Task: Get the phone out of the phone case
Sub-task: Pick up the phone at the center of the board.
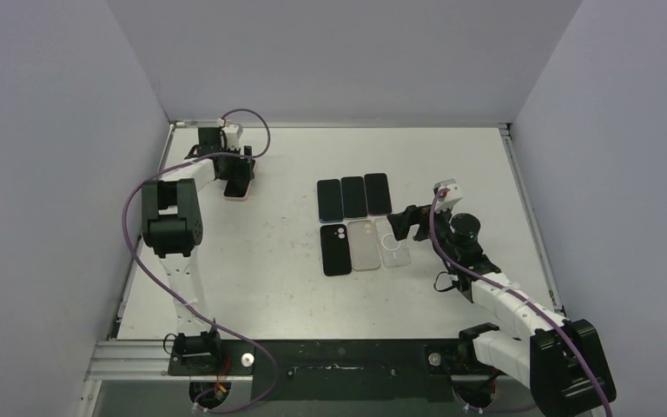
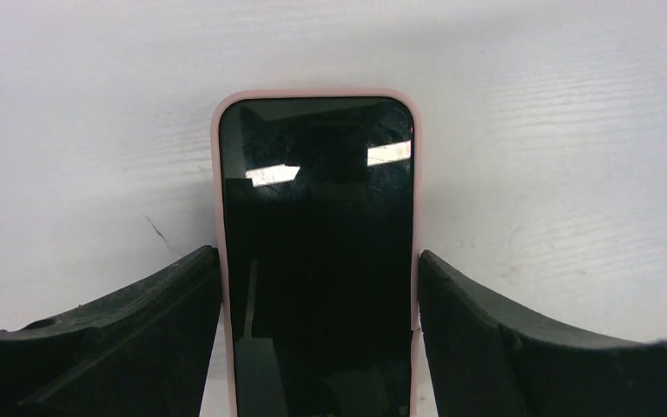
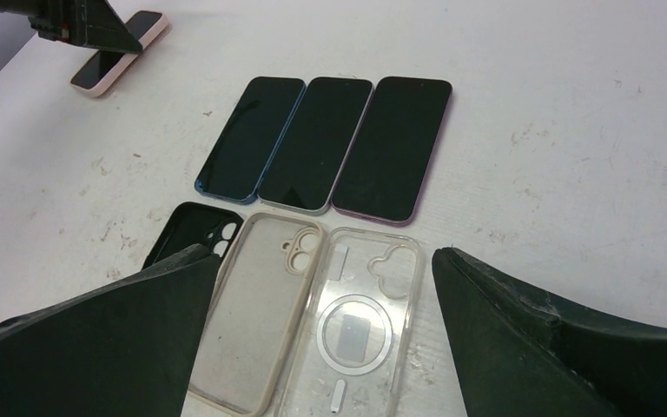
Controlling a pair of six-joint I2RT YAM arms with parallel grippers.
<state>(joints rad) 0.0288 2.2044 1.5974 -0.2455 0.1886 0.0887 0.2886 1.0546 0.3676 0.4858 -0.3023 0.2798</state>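
Observation:
The phone (image 2: 317,200) lies screen up in its pink phone case (image 2: 313,93) at the back left of the table (image 1: 278,287). From above, the cased phone (image 1: 240,188) sits under my left gripper (image 1: 240,176). In the left wrist view, my left gripper (image 2: 317,256) straddles it, and both black fingers (image 2: 174,295) touch the long sides of the case. The right wrist view has the same pink case (image 3: 120,56) far off at upper left. My right gripper (image 3: 323,253) hangs open over the empty cases, holding nothing, right of centre (image 1: 397,226).
Three bare phones (image 1: 354,197) lie side by side mid-table. In front of them are a black case (image 1: 336,249), a beige case (image 3: 260,313) and a clear case (image 3: 360,321). Grey walls close in on the left, back and right.

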